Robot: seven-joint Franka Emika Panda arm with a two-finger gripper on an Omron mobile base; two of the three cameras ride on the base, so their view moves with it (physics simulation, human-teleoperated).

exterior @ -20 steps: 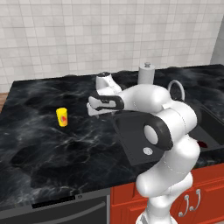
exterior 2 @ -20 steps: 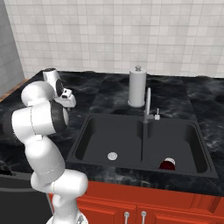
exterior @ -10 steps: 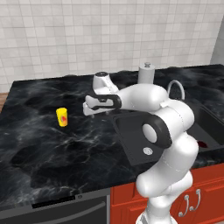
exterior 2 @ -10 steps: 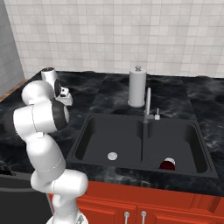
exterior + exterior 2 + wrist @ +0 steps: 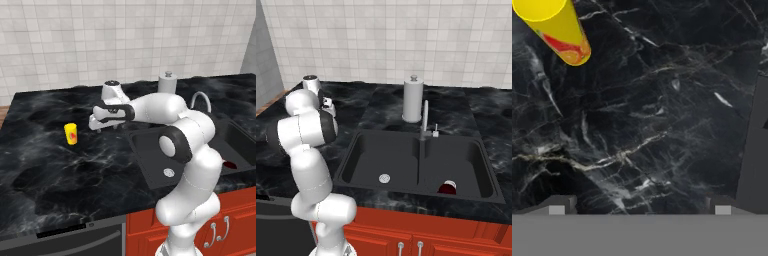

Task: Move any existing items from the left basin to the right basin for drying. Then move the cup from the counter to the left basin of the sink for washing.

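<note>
The cup (image 5: pixel 71 134) stands upright on the counter (image 5: pixel 45 165), left of the sink (image 5: pixel 416 162) and well apart from it. To be taken cleanly, it should be approached with the hand carried further left until the cup sits between the fingers, then lowered around its middle so it is not tipped. The gripper (image 5: pixel 95 123) hangs above bare counter between cup and sink, its jaws spread wide, nothing held or touched. The dark red bowl (image 5: pixel 446 188) lies in the right basin (image 5: pixel 456 162).
</note>
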